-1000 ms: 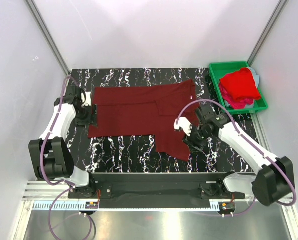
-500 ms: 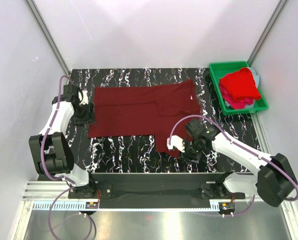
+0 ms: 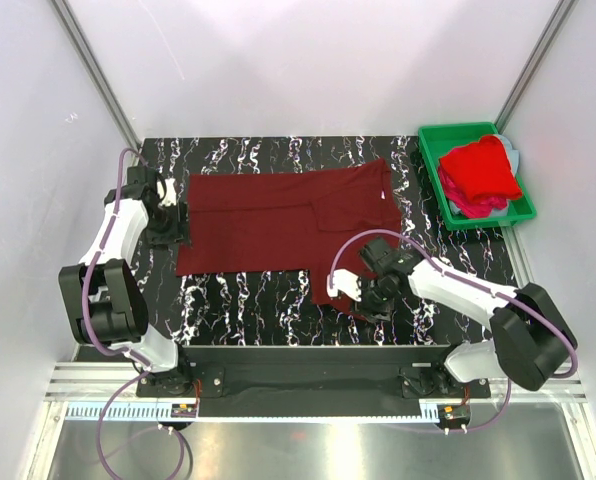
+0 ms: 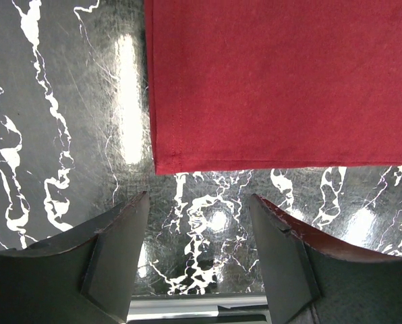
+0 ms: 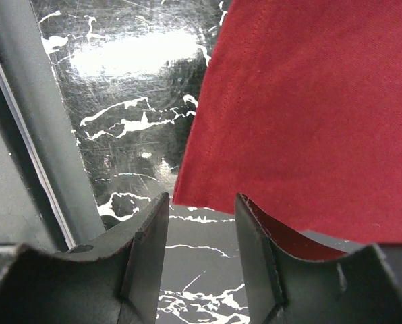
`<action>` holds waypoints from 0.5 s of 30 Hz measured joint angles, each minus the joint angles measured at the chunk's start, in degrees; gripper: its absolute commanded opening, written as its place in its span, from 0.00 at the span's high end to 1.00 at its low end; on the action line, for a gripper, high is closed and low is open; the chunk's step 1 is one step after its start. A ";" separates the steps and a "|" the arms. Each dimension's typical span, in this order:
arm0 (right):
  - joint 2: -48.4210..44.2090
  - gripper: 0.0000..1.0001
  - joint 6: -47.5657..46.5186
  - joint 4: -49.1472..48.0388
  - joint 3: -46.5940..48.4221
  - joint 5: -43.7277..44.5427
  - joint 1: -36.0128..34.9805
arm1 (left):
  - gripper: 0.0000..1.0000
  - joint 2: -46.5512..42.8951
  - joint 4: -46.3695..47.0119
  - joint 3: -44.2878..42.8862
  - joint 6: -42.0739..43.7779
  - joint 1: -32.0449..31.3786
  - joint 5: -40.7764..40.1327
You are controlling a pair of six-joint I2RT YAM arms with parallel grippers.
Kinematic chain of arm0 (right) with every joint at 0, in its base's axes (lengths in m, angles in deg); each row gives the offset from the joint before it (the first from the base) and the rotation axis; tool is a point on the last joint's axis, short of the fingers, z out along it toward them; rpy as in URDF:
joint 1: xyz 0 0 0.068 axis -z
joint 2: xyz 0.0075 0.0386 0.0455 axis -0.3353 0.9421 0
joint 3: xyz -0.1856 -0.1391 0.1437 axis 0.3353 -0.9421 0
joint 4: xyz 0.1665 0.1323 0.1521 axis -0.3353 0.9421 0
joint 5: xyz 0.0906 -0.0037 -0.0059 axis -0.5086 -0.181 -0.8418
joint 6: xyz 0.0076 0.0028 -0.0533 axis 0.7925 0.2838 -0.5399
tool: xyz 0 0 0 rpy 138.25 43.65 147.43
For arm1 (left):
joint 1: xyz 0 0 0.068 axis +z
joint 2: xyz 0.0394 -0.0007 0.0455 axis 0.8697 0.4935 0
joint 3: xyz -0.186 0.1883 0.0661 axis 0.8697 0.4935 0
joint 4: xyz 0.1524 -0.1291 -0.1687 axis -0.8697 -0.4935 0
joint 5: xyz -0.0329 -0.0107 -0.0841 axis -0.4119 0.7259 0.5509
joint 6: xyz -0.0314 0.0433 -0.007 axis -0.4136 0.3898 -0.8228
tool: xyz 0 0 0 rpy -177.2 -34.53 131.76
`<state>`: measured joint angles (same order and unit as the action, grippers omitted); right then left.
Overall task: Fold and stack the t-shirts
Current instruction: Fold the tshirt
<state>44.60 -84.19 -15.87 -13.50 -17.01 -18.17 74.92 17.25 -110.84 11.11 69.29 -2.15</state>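
Note:
A dark maroon t-shirt lies spread flat on the black marbled table, with a flap reaching towards the near edge on its right side. My left gripper sits at the shirt's left edge. In the left wrist view this gripper is open and empty, with the shirt's corner just ahead of it. My right gripper is low at the flap's near corner. In the right wrist view it is open, and the shirt's corner lies just in front of the gap.
A green bin stands at the back right, holding a bright red shirt on top of a pink one. A metal rail runs along the near table edge, close to the right gripper. White walls enclose the table.
My right gripper has moved towards the near edge and left, down to the flap's corner, and its jaws have narrowed slightly. My left gripper has shifted a little back along the shirt's left edge.

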 measured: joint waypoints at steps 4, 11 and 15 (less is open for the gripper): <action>0.74 0.49 -0.20 -0.09 0.00 0.02 -0.44 | 0.33 0.57 0.02 -0.57 0.00 0.04 0.00; 1.27 0.49 -1.07 -0.02 -0.13 0.17 -1.11 | 0.33 0.59 -0.09 -0.57 0.00 0.13 0.02; 1.77 0.52 -1.75 -0.92 -1.75 1.64 -1.75 | 0.33 0.59 -0.09 -0.57 0.00 0.24 0.02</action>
<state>46.37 -85.94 -16.78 -15.25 -15.37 -19.92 75.51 17.17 -111.40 11.11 69.53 -2.12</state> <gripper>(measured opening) 0.496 0.668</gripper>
